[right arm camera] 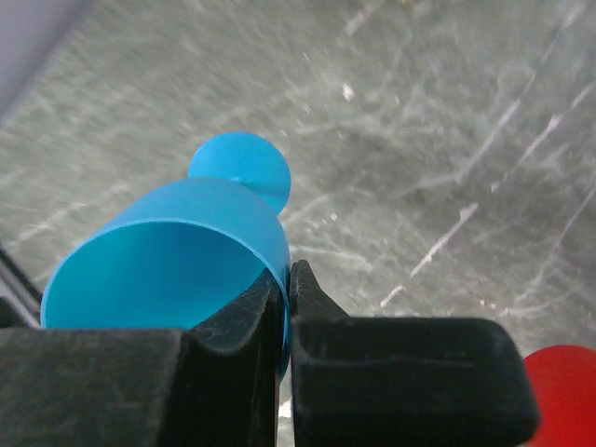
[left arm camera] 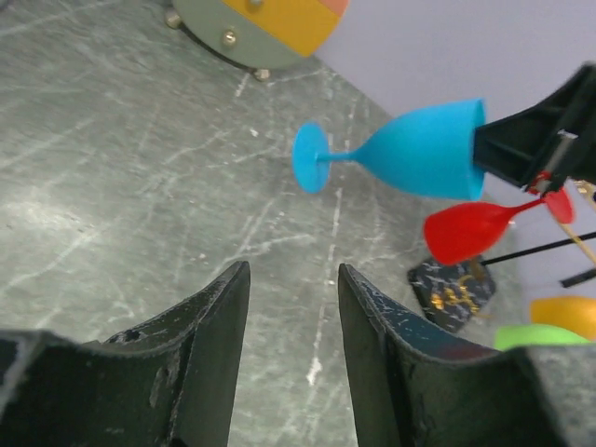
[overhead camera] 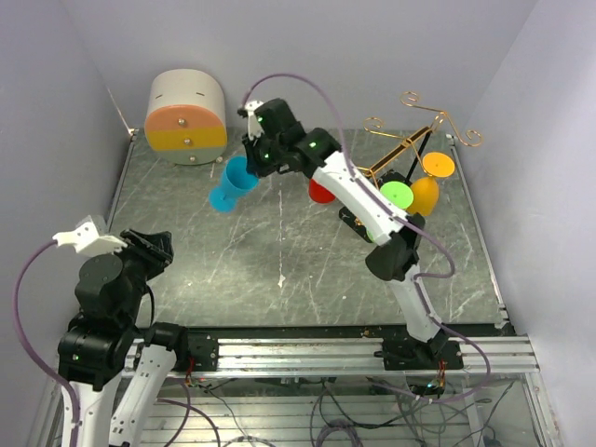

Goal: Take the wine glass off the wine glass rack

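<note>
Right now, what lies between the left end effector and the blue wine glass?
Only bare tabletop separates the left end effector and blue wine glass, per the left wrist view.

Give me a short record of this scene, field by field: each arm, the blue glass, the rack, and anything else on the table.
right gripper: jaws pinched on the bowl rim of the blue wine glass
blue wine glass: off the wine glass rack, tilted on its side, foot pointing away from the gripper
left gripper: open, empty, over bare table near its own base
at the rack: red glass, green glass, orange glass
other: drawer unit at the rear left corner
</note>
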### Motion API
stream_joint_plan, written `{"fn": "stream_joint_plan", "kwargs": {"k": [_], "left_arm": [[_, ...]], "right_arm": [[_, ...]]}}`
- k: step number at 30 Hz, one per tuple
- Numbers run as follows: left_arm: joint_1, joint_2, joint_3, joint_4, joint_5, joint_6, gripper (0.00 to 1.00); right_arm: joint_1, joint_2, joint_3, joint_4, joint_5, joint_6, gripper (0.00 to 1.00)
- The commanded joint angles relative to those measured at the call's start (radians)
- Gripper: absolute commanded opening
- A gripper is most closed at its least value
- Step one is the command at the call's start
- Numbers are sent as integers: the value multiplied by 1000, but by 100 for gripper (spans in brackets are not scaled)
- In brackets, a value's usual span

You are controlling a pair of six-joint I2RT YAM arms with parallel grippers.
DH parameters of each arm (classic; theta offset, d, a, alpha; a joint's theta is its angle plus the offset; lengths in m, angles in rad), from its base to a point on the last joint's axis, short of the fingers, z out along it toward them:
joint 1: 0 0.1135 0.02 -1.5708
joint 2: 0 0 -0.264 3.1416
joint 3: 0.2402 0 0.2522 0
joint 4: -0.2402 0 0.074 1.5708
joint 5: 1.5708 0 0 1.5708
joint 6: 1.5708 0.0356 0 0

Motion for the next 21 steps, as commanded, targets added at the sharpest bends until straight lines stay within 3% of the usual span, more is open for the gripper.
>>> {"fn": "stream_joint_plan", "kwargs": {"k": [1,7,21], "left_arm": [[6,42,-37,67,-63,134,53],[6,33,-82,102,-46,152,51],[6,26,-101,107,-38,136,52]], "right_arm": [[17,47,-42,28,119,24,0],[85,135,-10,15,245,-7,0],[108,214,-29,77,230,1,3]]}}
